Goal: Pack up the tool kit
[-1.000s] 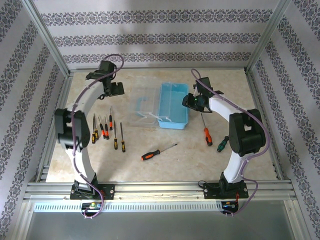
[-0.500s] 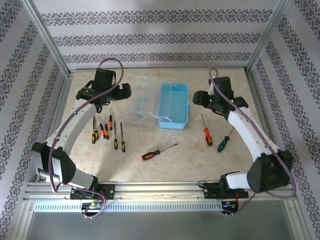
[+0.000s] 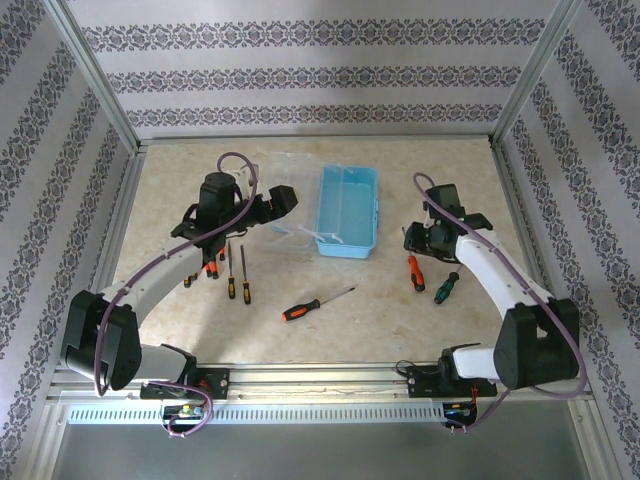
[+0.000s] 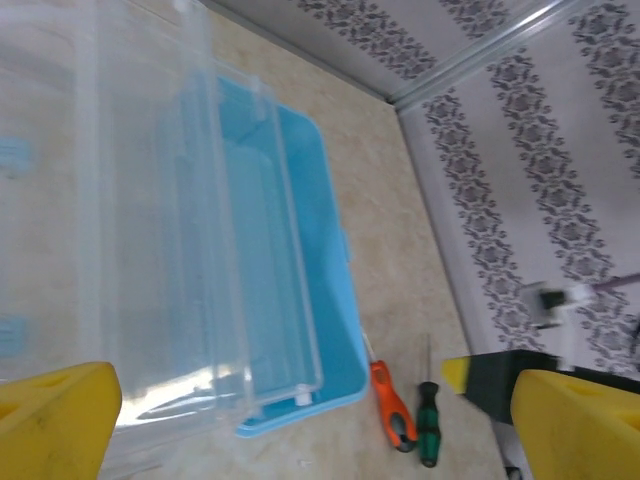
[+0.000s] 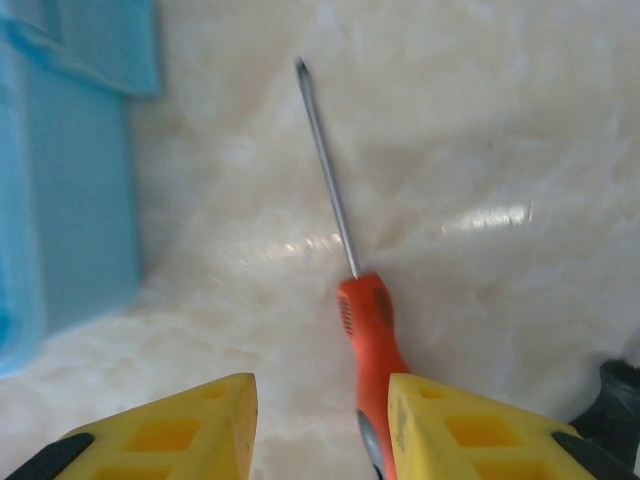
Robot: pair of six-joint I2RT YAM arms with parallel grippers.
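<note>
Your right gripper [image 5: 318, 400] hangs low over the orange screwdriver [image 5: 372, 330], on the right of the table. Its jaws are partly apart and clamp nothing. The handle lies off-centre between the 2 fingers, just beside the one nearer the green screwdriver [image 3: 446, 288], and the shaft points to the far side. If you close from here, 1 finger will likely reach the handle first and roll it sideways towards the blue box, or pinch it crooked. A grip this far back on the handle may also let the long shaft sag and catch the wall of the blue box [image 3: 348, 210] on the way in. That box sits open in the far middle and looks empty from above, with its clear lid [image 3: 288, 215] swung out to the left. Your left gripper [image 3: 281, 198] is spread wide, holding nothing, right over that lid. A careless move there could knock the lid or shove the box. The row of small screwdrivers [image 3: 228, 268] on the left and 1 more screwdriver [image 3: 315, 302] near the middle are also not yet packed.
</note>
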